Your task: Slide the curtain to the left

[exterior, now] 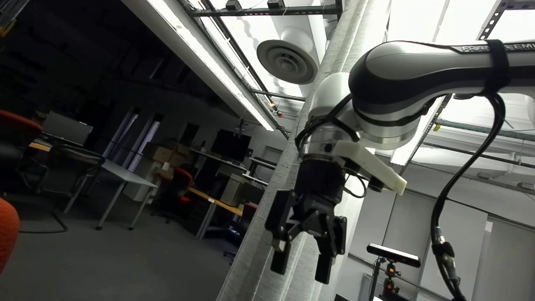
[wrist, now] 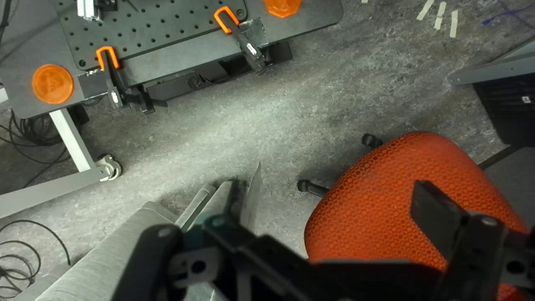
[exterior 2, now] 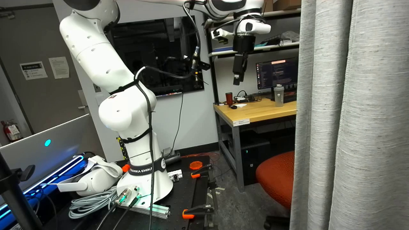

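Note:
The tall grey-white curtain [exterior: 255, 265] hangs in long vertical folds behind my gripper in an exterior view. It also fills the right side in an exterior view [exterior 2: 367, 115]. In the wrist view the curtain [wrist: 121, 246] shows at the lower left, running down to the floor. My gripper [exterior: 301, 265] points down with its fingers apart and nothing visible held. It shows edge-on in an exterior view [exterior 2: 237, 80], left of the curtain. In the wrist view the gripper [wrist: 330, 196] has its left finger overlapping the curtain's edge; I cannot tell whether they touch.
An orange chair [wrist: 397, 179] stands below the right finger, beside the curtain. A black perforated table [wrist: 154, 25] with orange-tipped clamps carries the robot base. A wooden desk [exterior 2: 255, 111] with a monitor stands behind. A camera on a tripod [exterior: 393, 256] is nearby.

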